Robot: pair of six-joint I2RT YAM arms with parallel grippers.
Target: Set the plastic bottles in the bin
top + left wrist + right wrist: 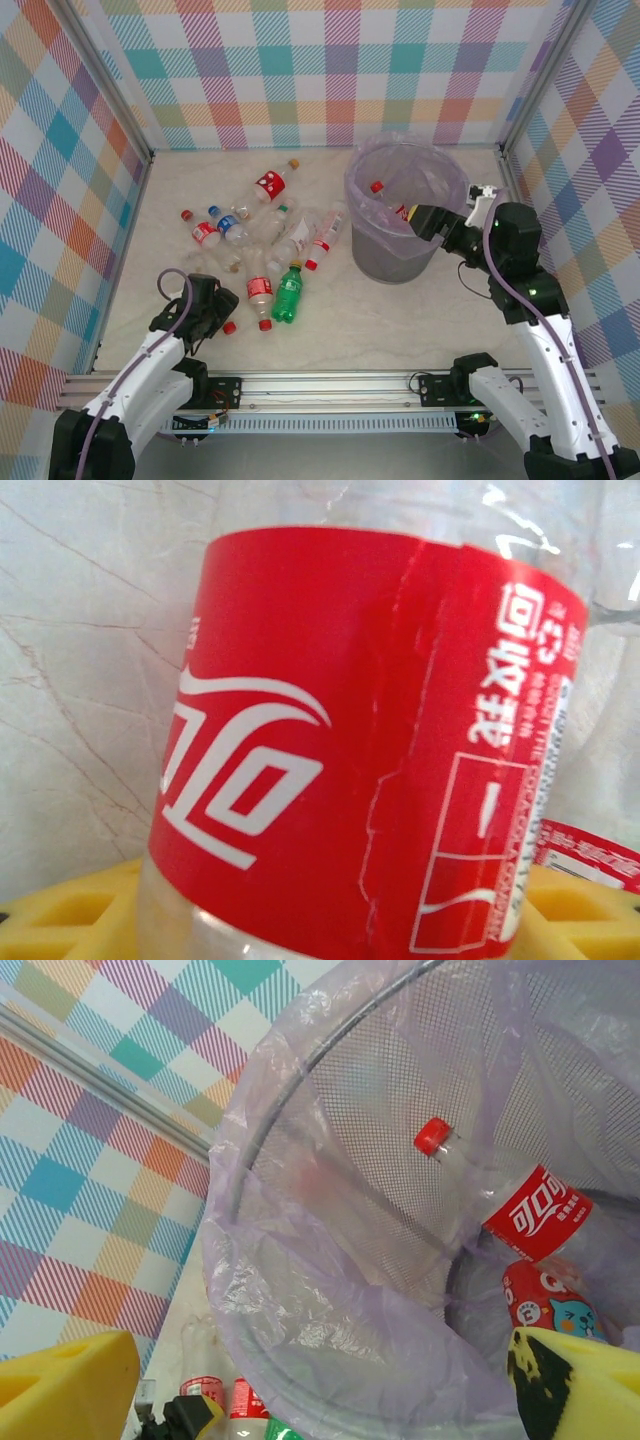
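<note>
A clear plastic bottle with a red label (340, 730) lies between the yellow pads (60, 920) of my left gripper (335, 925), which press against both of its sides. From above, my left gripper (218, 310) is low on the table, and the bottle's red cap (229, 327) sticks out beside it. Several more bottles lie in a loose heap, among them a green one (288, 293) and a red-labelled one (260, 292). My right gripper (432, 222) hangs open over the bin's (360, 190) right rim, holding nothing. Inside the bin (300, 1290) lie a red-capped bottle (530, 1210) and another bottle (545, 1300).
Plaid walls close off the left, back and right of the table. A metal rail (330, 385) runs along the near edge. Bare tabletop (400, 320) lies in front of the bin, between the two arms. The bin's lavender bag (330, 1340) droops over its rim.
</note>
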